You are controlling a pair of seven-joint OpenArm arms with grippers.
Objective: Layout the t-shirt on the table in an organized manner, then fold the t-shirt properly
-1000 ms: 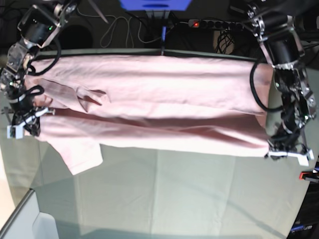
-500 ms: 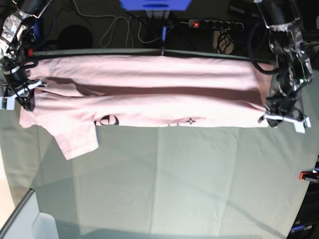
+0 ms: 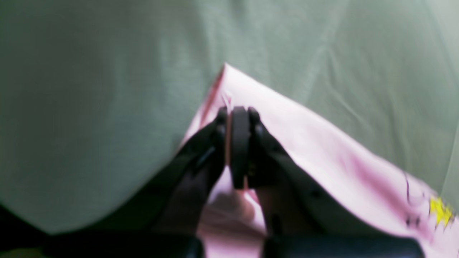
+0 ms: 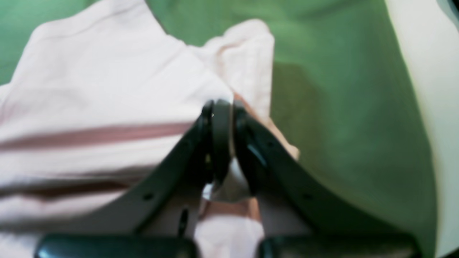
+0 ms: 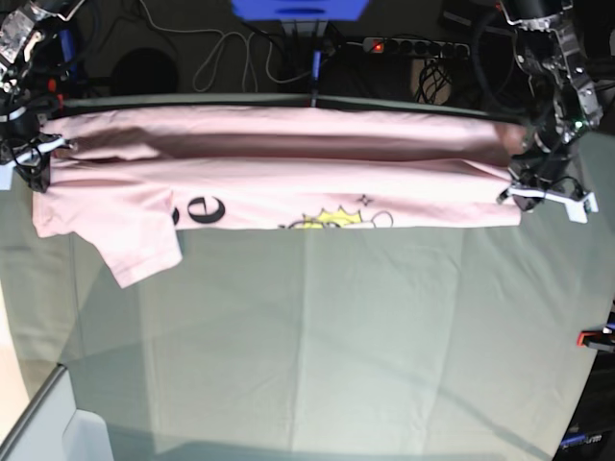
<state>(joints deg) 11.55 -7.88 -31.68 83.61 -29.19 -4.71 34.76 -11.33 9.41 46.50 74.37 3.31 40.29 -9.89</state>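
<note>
Both grippers, L [image 5: 540,197] & R [image 5: 29,165], clamp t-shirt [image 5: 288,178] over table [image 5: 336,336]

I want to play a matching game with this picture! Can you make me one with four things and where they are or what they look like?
Things:
1. t-shirt
2. table
3. left tool
4. power strip

Descriptions:
A. pale grey-green, creased
B. behind the table, red light on
C. pink, stretched along the far edge
D. shut on the shirt's corner, base view's right

Pairs: 1-C, 2-A, 3-D, 4-B
</note>
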